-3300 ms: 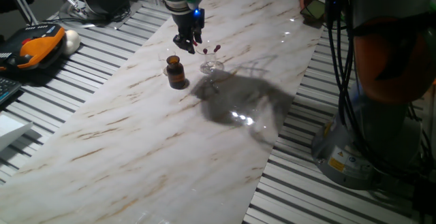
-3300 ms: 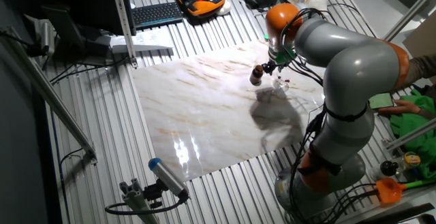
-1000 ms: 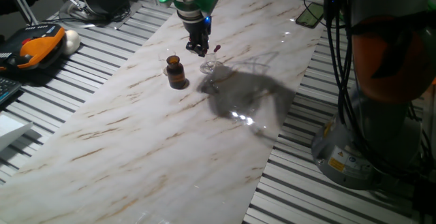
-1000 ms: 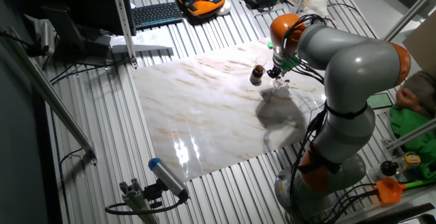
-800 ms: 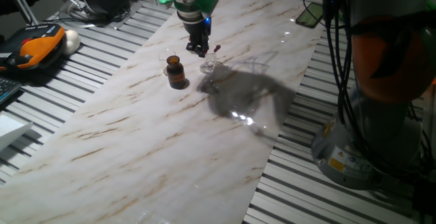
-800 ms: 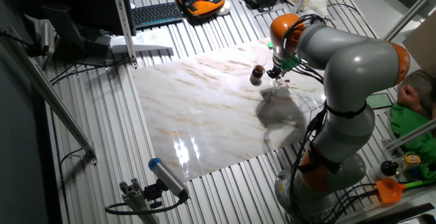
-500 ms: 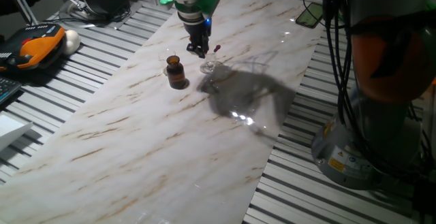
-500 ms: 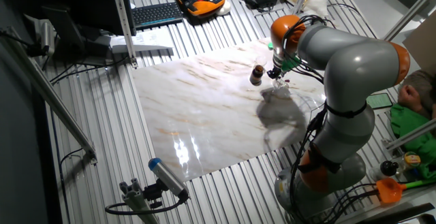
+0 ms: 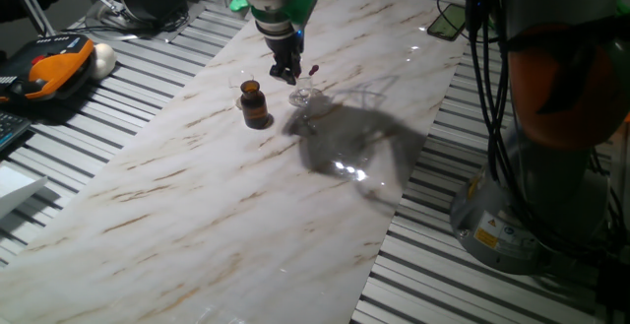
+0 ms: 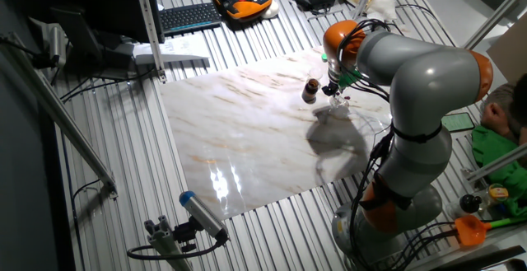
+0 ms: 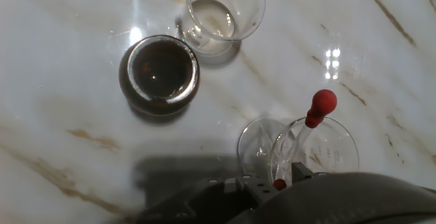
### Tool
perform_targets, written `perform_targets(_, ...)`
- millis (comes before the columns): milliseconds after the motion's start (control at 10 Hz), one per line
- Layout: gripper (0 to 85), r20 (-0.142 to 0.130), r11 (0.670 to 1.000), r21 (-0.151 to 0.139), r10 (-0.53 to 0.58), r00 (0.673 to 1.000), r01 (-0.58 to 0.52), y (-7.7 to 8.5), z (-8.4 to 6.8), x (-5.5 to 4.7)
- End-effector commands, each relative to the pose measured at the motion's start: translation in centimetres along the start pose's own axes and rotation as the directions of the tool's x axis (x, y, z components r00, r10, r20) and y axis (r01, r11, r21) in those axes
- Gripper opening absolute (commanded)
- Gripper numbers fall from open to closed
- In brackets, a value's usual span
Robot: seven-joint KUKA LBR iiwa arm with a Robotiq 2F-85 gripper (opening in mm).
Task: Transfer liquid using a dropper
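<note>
My gripper (image 9: pixel 285 71) hangs over a small clear glass (image 9: pixel 306 95) beside an open brown bottle (image 9: pixel 255 104). In the hand view the fingers look closed on the red bulb of a dropper (image 11: pixel 279 183) that stands in the glass (image 11: pixel 343 135); its thin tube is mostly hidden under the hand. A second dropper (image 11: pixel 315 115) leans in the same glass, its red bulb free. The bottle (image 11: pixel 159 74) holds dark liquid and lies left of my gripper (image 11: pixel 276 182). From the other fixed view, my gripper (image 10: pixel 333 88) is just right of the bottle (image 10: pixel 310 91).
A clear beaker (image 11: pixel 221 13) with a little pale liquid stands beyond the bottle. The marble board (image 9: pixel 226 196) lies on a slatted metal table. An orange pendant (image 9: pixel 44 68) and a keyboard (image 10: pixel 189 16) sit off the board. The arm's base (image 10: pixel 395 189) is at the board's edge.
Since 3.3 s ago my gripper has moved from beside the glass to over it and narrowed onto one red bulb. Over the last second my arm and its shadow shifted slightly.
</note>
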State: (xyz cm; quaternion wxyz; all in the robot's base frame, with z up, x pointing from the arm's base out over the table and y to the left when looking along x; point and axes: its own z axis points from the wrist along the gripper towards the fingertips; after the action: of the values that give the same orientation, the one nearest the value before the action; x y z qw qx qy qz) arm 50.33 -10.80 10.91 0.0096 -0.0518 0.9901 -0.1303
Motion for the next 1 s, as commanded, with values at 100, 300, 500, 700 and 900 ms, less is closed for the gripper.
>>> perform_targets(100,34.0,0.001,1.000,0.013,-0.014,1.000,0.014,-0.04,-0.08,-0.05)
perform_targets(300,34.0,0.000,1.000,0.018,-0.024,1.000,0.024,-0.07,-0.11,-0.10)
perform_targets(500,34.0,0.001,0.999,0.022,-0.031,1.000,0.031,-0.08,-0.11,-0.12)
perform_targets(700,34.0,-0.007,0.999,0.023,-0.040,0.999,0.040,-0.09,-0.12,-0.12)
perform_targets(900,17.0,-0.007,0.999,0.020,-0.046,0.999,0.046,-0.10,-0.12,-0.14)
